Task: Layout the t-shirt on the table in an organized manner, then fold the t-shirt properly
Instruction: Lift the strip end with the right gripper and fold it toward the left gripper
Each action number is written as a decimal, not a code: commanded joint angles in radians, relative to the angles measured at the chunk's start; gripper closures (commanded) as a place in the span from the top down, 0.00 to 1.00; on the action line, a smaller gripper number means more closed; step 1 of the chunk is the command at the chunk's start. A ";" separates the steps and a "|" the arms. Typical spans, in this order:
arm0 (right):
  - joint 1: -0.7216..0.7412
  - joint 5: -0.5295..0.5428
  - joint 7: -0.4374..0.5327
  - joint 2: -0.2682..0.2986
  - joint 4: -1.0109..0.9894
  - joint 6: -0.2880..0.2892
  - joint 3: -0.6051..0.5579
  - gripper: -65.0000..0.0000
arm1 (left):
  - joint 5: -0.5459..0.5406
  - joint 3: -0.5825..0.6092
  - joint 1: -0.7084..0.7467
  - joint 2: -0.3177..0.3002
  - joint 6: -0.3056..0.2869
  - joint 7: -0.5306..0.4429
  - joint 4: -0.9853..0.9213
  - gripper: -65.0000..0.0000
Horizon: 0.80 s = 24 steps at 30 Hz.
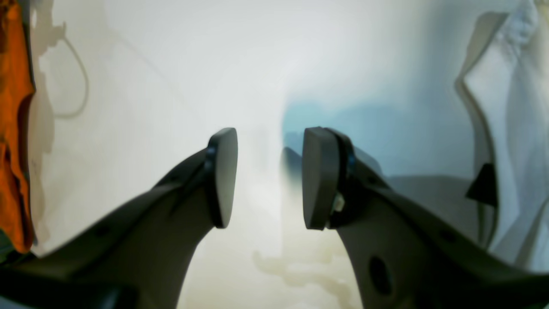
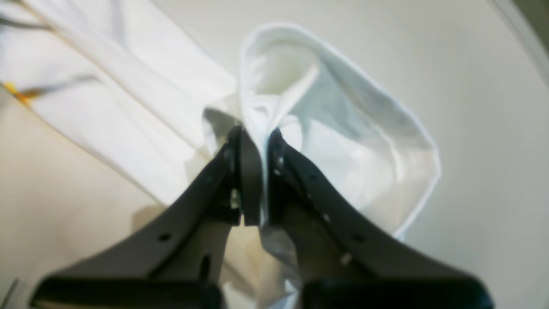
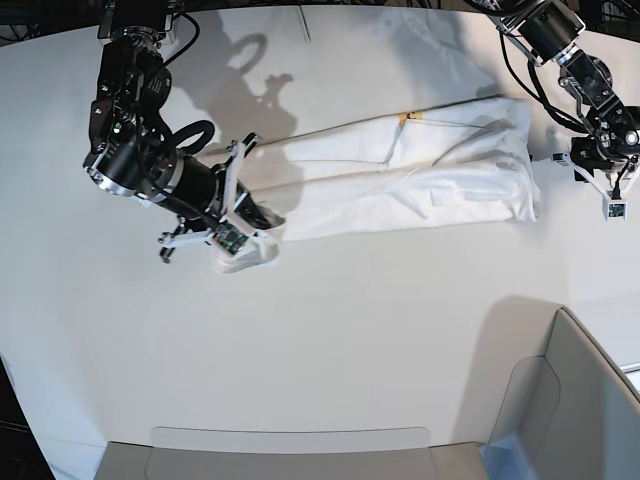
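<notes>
The white t-shirt (image 3: 420, 170) lies on the table (image 3: 350, 350) as a long folded strip running left to right. My right gripper (image 3: 240, 248) is at the strip's left end. In the right wrist view this gripper (image 2: 257, 143) is shut on a bunched fold of the t-shirt (image 2: 343, 128). My left gripper (image 3: 590, 182) hangs just past the strip's right end. In the left wrist view that gripper (image 1: 270, 176) is open with nothing between its pads, and the t-shirt's (image 1: 510, 128) edge with a small black label (image 1: 484, 186) sits to its right.
A grey-white bin (image 3: 570, 400) fills the near right corner, and a low pale panel (image 3: 290, 450) runs along the near edge. A blurred orange patch (image 1: 13, 128) shows at the left edge of the left wrist view; I cannot tell what it is.
</notes>
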 commanded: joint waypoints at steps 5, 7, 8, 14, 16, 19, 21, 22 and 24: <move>0.018 0.019 0.098 -0.002 0.020 0.012 -0.133 0.00 | 0.002 -0.004 0.004 -0.020 0.003 -0.021 0.014 0.38; 0.021 -0.004 0.101 -0.002 0.017 0.003 -0.184 0.00 | 0.002 -0.003 0.004 -0.020 0.003 -0.021 0.014 0.38; 0.021 -0.028 0.101 -0.002 0.017 -0.015 -0.208 0.00 | 0.002 -0.004 0.004 -0.020 0.003 -0.021 0.014 0.38; 0.013 -0.245 0.173 -0.011 0.000 -0.041 -0.357 0.00 | 0.002 -0.004 0.004 -0.020 0.003 -0.021 0.014 0.38; 0.006 -0.278 0.207 -0.014 -0.025 -0.043 -0.389 0.00 | 0.002 -0.003 0.004 -0.020 0.003 -0.021 0.014 0.38; 0.007 -0.306 0.216 -0.056 -0.069 -0.043 -0.388 0.00 | 0.002 0.000 0.004 -0.020 0.003 -0.021 0.014 0.38; 0.013 -0.340 0.216 -0.083 -0.098 -0.043 -0.381 0.00 | 0.002 0.000 0.004 -0.018 0.003 -0.021 0.014 0.38; 0.013 -0.361 0.218 -0.094 -0.107 -0.043 -0.381 0.00 | 0.002 0.000 0.004 -0.018 0.003 -0.021 0.014 0.38; 0.013 -0.404 0.218 -0.120 -0.112 -0.043 -0.381 0.00 | 0.002 -0.003 0.012 -0.010 0.003 -0.021 0.014 0.38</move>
